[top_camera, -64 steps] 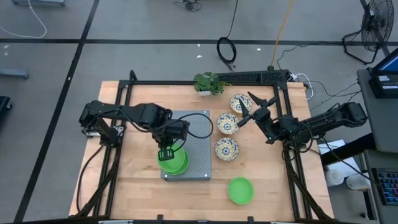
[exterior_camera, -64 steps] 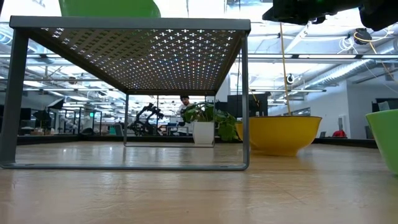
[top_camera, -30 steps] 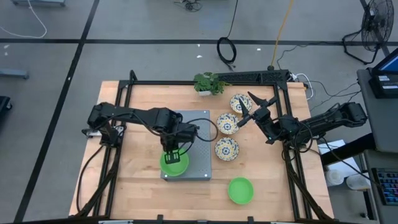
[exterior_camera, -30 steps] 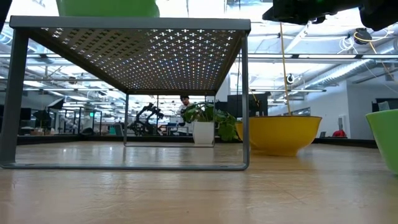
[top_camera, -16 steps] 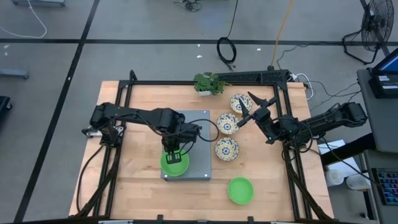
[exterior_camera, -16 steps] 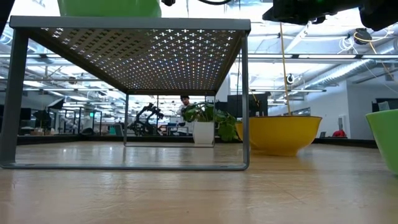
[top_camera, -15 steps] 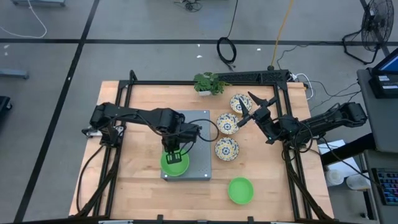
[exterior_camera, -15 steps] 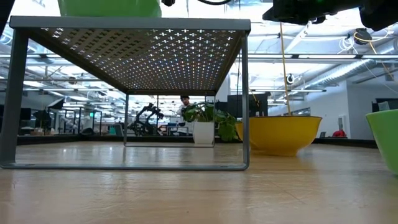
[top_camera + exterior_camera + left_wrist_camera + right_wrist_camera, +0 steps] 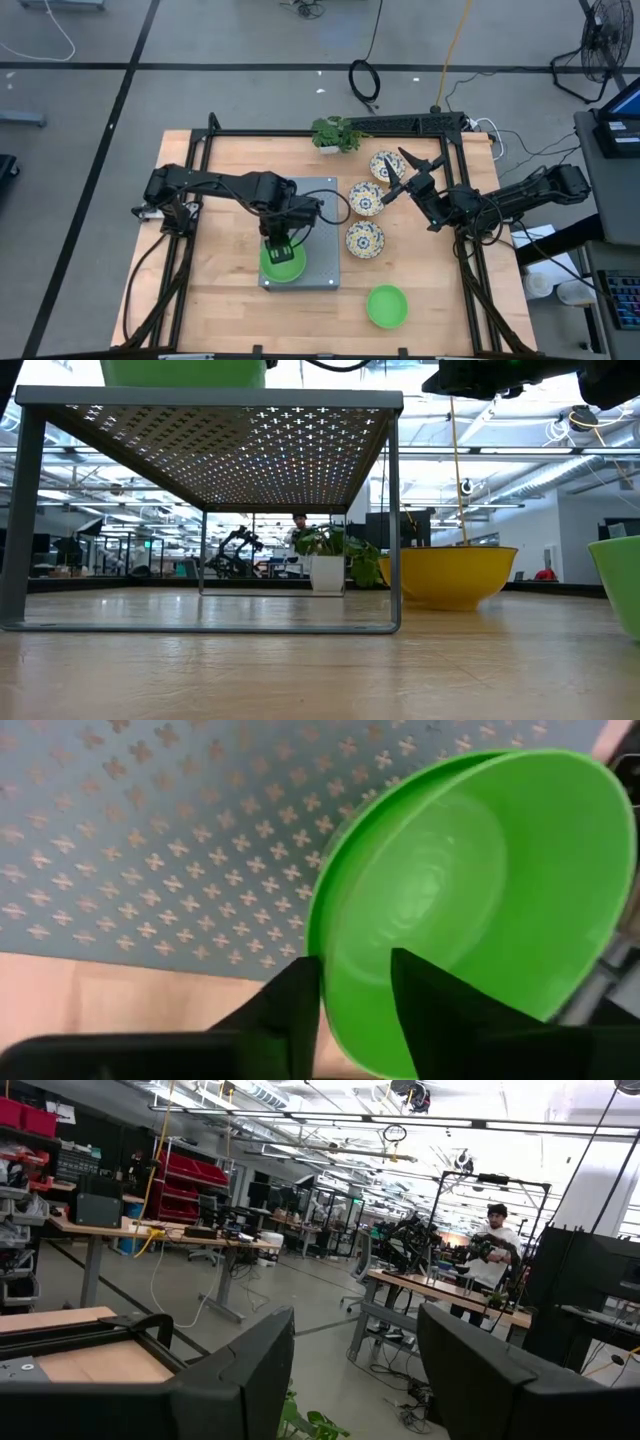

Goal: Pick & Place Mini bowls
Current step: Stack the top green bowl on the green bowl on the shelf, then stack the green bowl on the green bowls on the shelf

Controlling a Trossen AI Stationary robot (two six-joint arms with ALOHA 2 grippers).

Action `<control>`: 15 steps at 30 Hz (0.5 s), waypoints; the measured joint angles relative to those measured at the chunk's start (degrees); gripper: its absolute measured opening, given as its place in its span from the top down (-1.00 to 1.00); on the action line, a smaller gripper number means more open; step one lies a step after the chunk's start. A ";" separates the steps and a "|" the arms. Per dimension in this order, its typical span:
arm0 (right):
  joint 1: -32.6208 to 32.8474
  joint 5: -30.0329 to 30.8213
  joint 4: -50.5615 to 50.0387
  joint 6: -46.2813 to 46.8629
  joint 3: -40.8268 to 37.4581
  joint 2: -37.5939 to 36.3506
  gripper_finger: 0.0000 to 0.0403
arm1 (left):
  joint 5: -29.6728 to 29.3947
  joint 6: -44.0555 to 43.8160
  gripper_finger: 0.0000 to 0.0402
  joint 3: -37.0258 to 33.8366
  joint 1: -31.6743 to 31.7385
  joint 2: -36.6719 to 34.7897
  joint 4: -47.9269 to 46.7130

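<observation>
The left gripper (image 9: 280, 247) is over the near corner of the grey perforated tray (image 9: 320, 225), its fingers (image 9: 296, 1005) opening around the rim of a green bowl (image 9: 281, 263). In the left wrist view a second green rim shows just behind the first one, so this looks like a green bowl nested in another, though I cannot be sure how many are stacked there. In the low view the green stack (image 9: 183, 372) sits on the tray's raised top.

To the right of the tray, three floral bowls lie on the bare table (image 9: 220, 300): one just beside the tray's edge (image 9: 365, 199), one nearer the front (image 9: 364, 239), and one farther back (image 9: 385, 165) near the small plant (image 9: 333, 133). A third green bowl (image 9: 387, 305) stands alone on the table towards the front, well apart from the tray.

The right gripper (image 9: 397, 178) hovers above the floral bowls with its fingers spread and nothing between them, as its wrist view shows.

Judging from this, the task is early to midway: at most two green bowls are on the tray and the left gripper is just letting go. The lone green bowl and all three floral bowls are left to move.
</observation>
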 joint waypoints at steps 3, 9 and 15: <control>0.01 -0.02 0.03 0.00 0.00 -0.01 0.01 | 1.14 -0.12 0.28 0.60 0.07 -0.82 0.21; 0.01 0.01 0.00 0.00 0.00 0.01 0.01 | -0.65 0.23 0.26 2.95 0.63 -3.10 0.22; 0.00 -0.03 0.02 -0.24 0.00 0.00 0.01 | -4.55 3.68 0.26 3.03 1.07 -8.93 1.70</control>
